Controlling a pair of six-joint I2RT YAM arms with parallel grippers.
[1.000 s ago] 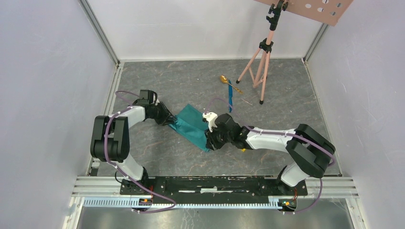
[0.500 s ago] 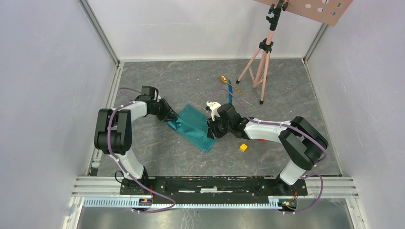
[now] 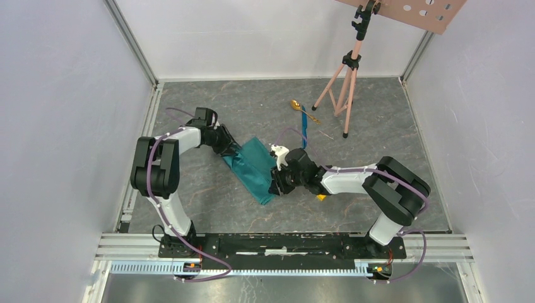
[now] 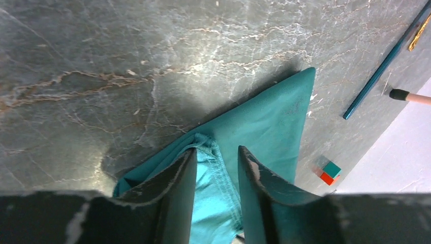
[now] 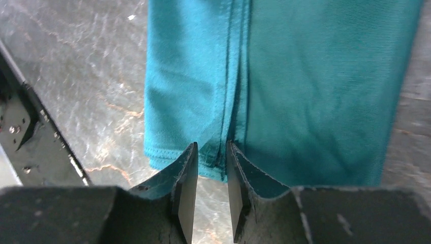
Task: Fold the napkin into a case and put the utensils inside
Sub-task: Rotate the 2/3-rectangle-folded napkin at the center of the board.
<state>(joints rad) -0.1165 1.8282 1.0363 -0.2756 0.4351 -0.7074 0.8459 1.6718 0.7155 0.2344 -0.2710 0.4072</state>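
Observation:
The teal-green napkin (image 3: 255, 167) lies folded into a long narrow strip on the table's middle. My left gripper (image 3: 232, 150) is at its far-left end. In the left wrist view its jaws (image 4: 217, 150) stand apart, open, with a hemmed fold of napkin (image 4: 264, 122) lying loose between them. My right gripper (image 3: 276, 183) is at the strip's near-right end. Its jaws (image 5: 211, 145) are narrowly open, tips over the napkin's near hem (image 5: 203, 157), with bare table showing between the pads. The gold spoon (image 3: 294, 104) lies across the blue knife (image 3: 304, 126) at the back.
A pink tripod (image 3: 344, 82) stands back right, one foot (image 4: 401, 94) near the knife (image 4: 378, 71). A yellow cube (image 3: 322, 197) peeks from under the right forearm. A teal-and-red cube pair (image 4: 329, 172) sits beside the napkin. Walls enclose three sides.
The left gripper has moved right, carrying the napkin's edge over, so the cloth has turned a little. Its jaws have widened slightly. The right gripper has shifted along the near end, its forearm half-covering the yellow cube.

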